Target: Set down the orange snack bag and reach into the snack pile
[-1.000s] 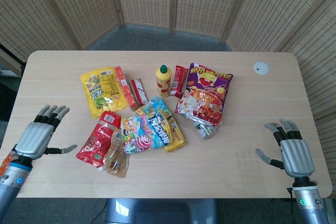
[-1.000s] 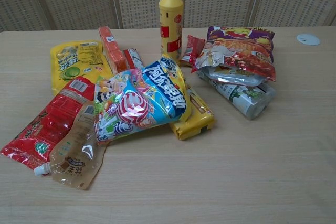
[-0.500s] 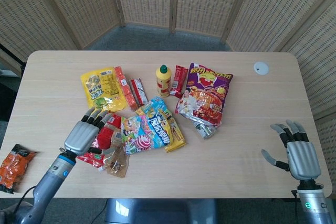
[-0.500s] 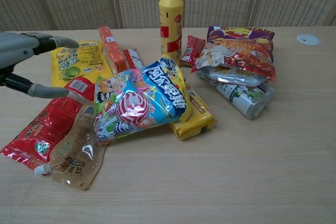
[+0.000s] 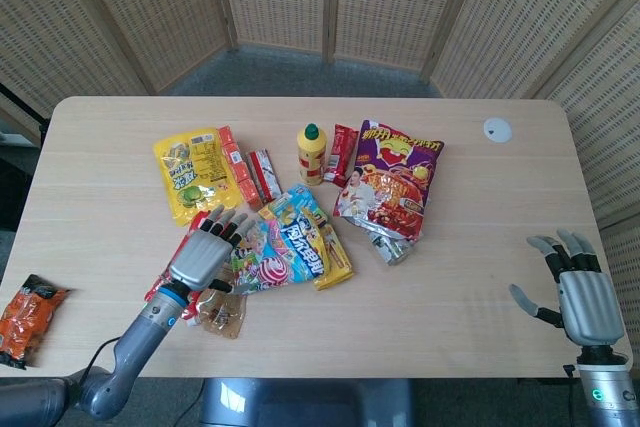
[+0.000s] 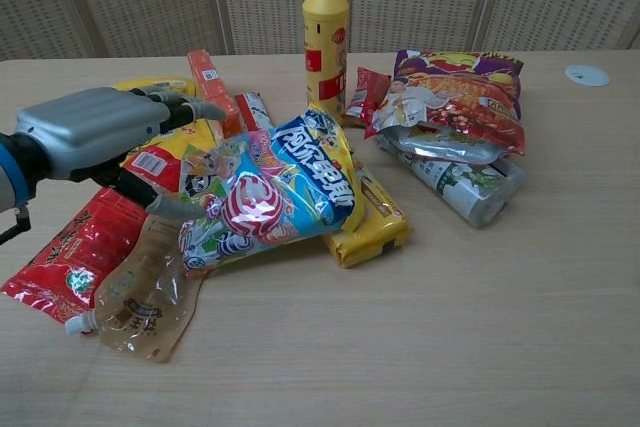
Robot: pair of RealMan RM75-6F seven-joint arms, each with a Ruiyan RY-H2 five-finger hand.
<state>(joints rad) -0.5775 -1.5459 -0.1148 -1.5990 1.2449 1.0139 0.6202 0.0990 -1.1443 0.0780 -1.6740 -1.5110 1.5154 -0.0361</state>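
The orange snack bag (image 5: pixel 27 317) lies flat at the table's near-left corner, apart from both hands; the chest view does not show it. My left hand (image 5: pixel 203 253) (image 6: pixel 95 132) hovers open, palm down, over the left side of the snack pile, above the red snack pack (image 5: pixel 165 287) (image 6: pixel 70 257) and the tan spouted pouch (image 5: pixel 222 309) (image 6: pixel 140 292). Its fingers reach toward the colourful candy bag (image 5: pixel 290 244) (image 6: pixel 270 197). My right hand (image 5: pixel 580 292) stays open near the table's front right edge, holding nothing.
The pile also holds a yellow-green bag (image 5: pixel 195 172), orange and red bars (image 5: pixel 237 172), a yellow bottle (image 5: pixel 311 154) (image 6: pixel 326 32), a purple chip bag (image 5: pixel 390 182) (image 6: pixel 455 97) and a silver can (image 6: pixel 465 187). A white disc (image 5: pixel 497 129) lies far right.
My left hand has let go of the orange bag at the near-left corner and swung right and forward over the snack pile. The right hand has drifted slightly to the right.
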